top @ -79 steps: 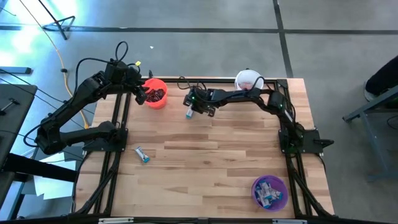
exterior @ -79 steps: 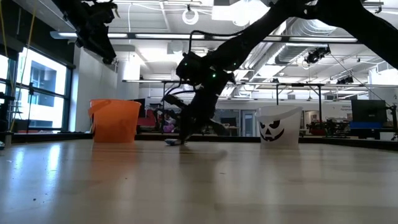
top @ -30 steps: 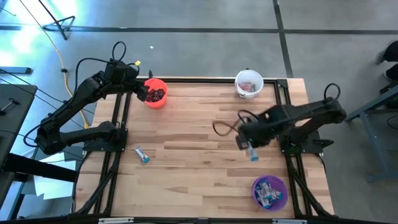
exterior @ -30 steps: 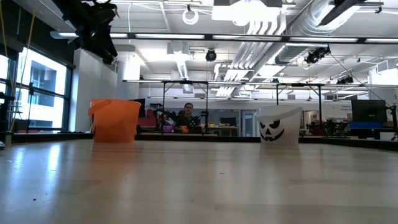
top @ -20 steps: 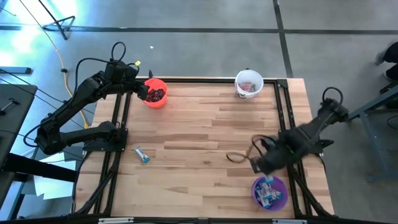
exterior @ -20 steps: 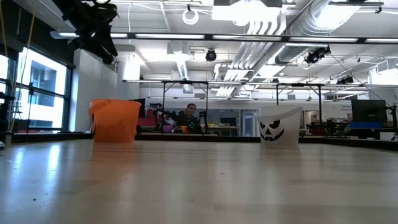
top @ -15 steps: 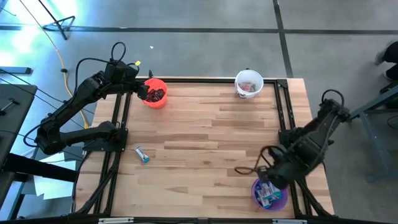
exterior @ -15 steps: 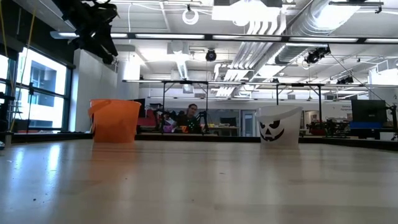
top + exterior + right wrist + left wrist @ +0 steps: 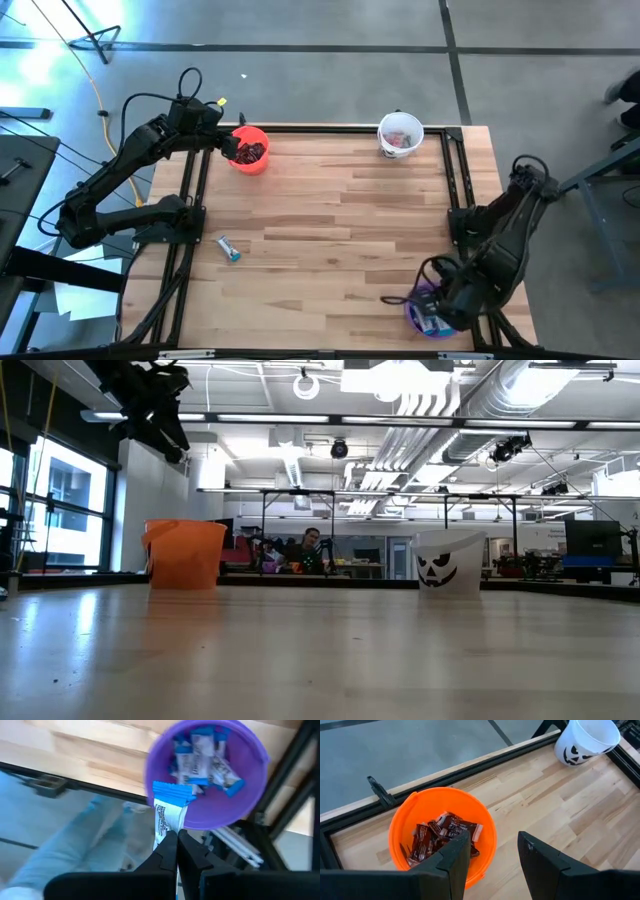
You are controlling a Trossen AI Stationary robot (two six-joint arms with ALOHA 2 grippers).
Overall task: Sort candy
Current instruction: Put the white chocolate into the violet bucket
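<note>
The right tool [image 9: 176, 840] is pressed together on a blue-and-white candy [image 9: 169, 815], pinching the wrapper by one end so that the piece sticks out ahead of the fingers. In the right wrist view the candy hangs at the rim of the purple cup [image 9: 250, 795], its free end overlapping the rim, while the cup already holds a heap of blue-and-white pieces [image 9: 202, 762]. In the high view the right arm bends down over that cup [image 9: 412, 312] at about 4 o'clock on the table [image 9: 330, 240].

The step in hand looks like the drop of this piece into the purple cup. To do it well, the right tool should carry the candy further in, over the heap rather than the rim, before it spreads its fingers. Released where it hangs now, the piece could catch the rim and tip out over the table's edge, which lies just beside the cup. How high the candy sits above the rim is hard to judge from these views, so a small inward move is the safer choice. A clean, full opening matters too, since a light wrapper can cling to one finger.

The left tool [image 9: 492, 855] waits with its fingers spread and empty above the orange cup [image 9: 251, 160] at about 11 o'clock, where dark brown pieces [image 9: 442, 837] lie. One more blue-and-white candy [image 9: 229, 248] rests loose on the table at about 8 o'clock, well apart from every cup, and the white cup [image 9: 400, 133] stands at 1 o'clock.
</note>
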